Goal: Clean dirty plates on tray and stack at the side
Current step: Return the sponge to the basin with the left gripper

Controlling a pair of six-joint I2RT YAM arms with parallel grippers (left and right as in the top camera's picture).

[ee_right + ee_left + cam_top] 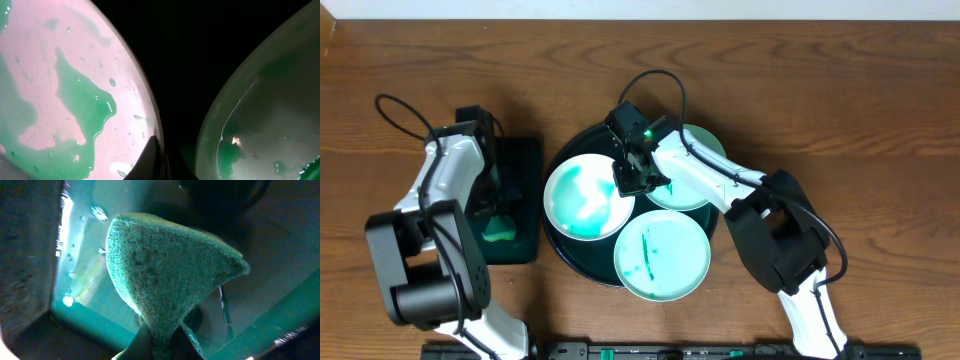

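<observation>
Three plates lie on one round tray (582, 140): white plate (582, 200) at left, front mint plate (661, 256), rear mint plate (702, 150). The right gripper (629, 184), clenched, sits at the white plate's right rim, in the narrow gap to the rear mint plate. The left gripper (500, 212) grasps a green sponge (165, 275) over the rectangular tray (525, 200). Open counter (880, 120) surrounds both trays.

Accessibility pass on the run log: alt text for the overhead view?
A round dark tray holds three smeared plates: a white plate, a front mint plate and a rear mint plate. The right arm reaches over it, jaws shut between the white and rear plates; the left arm holds a green sponge over a black rectangular tray.
</observation>
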